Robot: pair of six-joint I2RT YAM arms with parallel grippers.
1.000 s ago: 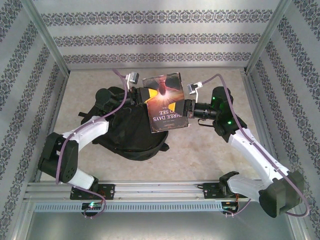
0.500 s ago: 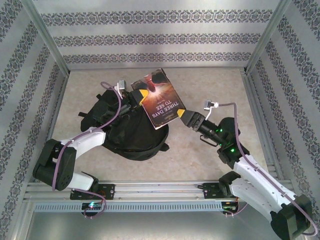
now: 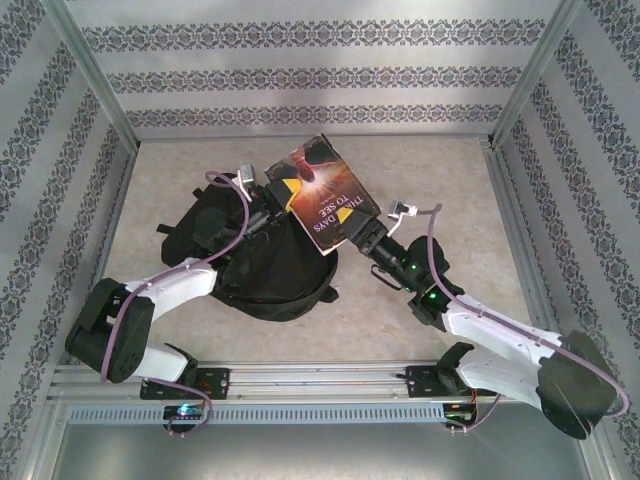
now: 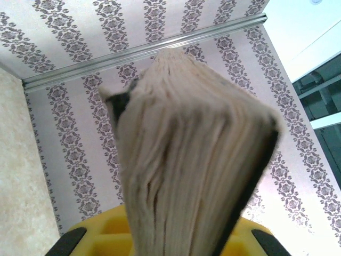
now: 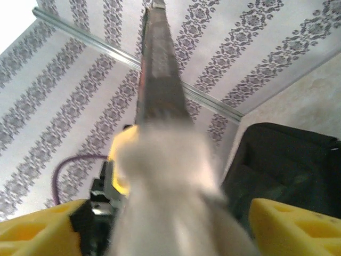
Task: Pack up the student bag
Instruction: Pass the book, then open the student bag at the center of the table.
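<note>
A paperback book (image 3: pixel 324 195) with a dark red cover hangs tilted above the student bag (image 3: pixel 270 270), a large black backpack lying on the table. My left gripper (image 3: pixel 284 191) is shut on the book's left edge. In the left wrist view its page block (image 4: pixel 186 154) rises from between the yellow fingers (image 4: pixel 114 232) of the left gripper (image 4: pixel 176 240). My right gripper (image 3: pixel 362 232) is open around the book's lower right corner. In the right wrist view the book (image 5: pixel 160 90) runs edge-on from the right gripper (image 5: pixel 176 229), with the bag (image 5: pixel 287 165) to the right.
Patterned walls and aluminium posts (image 3: pixel 95 90) enclose the beige table (image 3: pixel 440 170) on three sides. A rail (image 3: pixel 320 378) runs along the near edge, carrying both arm bases. Bare tabletop lies right of and behind the bag.
The right arm has swung in and down towards the bag, and its gripper has moved from the book's right edge to its lower right corner. The book has turned anticlockwise and moved slightly left.
</note>
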